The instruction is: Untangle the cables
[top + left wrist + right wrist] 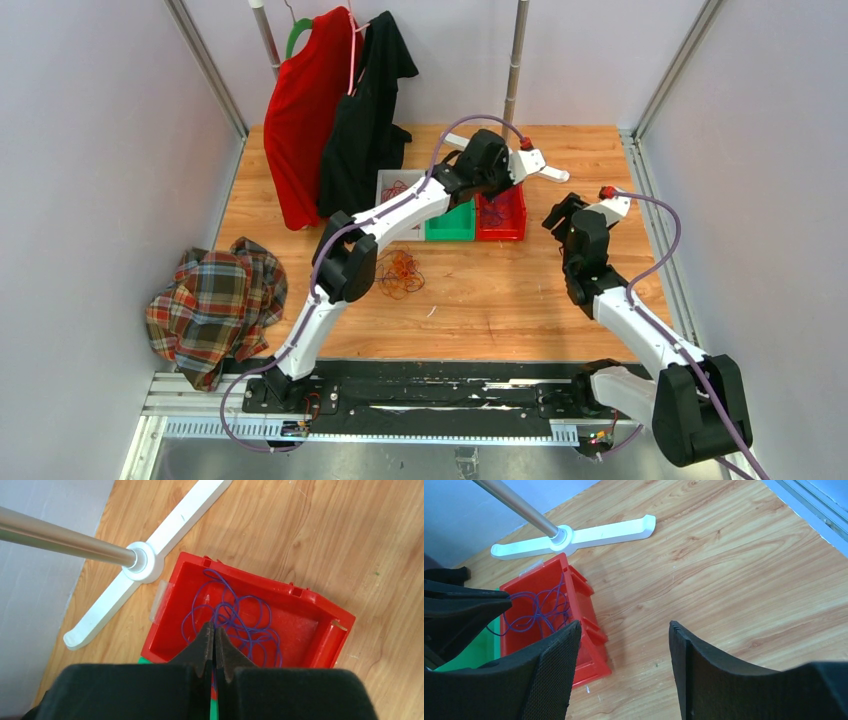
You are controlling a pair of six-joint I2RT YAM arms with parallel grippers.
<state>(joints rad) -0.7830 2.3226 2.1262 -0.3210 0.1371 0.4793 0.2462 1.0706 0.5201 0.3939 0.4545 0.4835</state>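
A purple cable [251,626] lies coiled in the red bin [320,601]. Its upper loops rise to the tips of my left gripper [215,628], which hangs over the bin and is shut on a strand. The right wrist view shows the same purple cable [541,611] running to the left fingers [484,602]. A tangle of orange and red cables [400,272] lies on the table near the left arm's elbow. A red cable [396,188] sits in the grey bin. My right gripper [624,627] is open over bare wood just right of the red bin [591,630], holding nothing.
A green bin [450,222] stands between the grey and red bins. The clothes rack's white cross foot [145,560] and metal pole are just behind the red bin. A red shirt [315,110] and a black shirt [370,110] hang at the back left. A plaid shirt [215,305] lies at the left edge.
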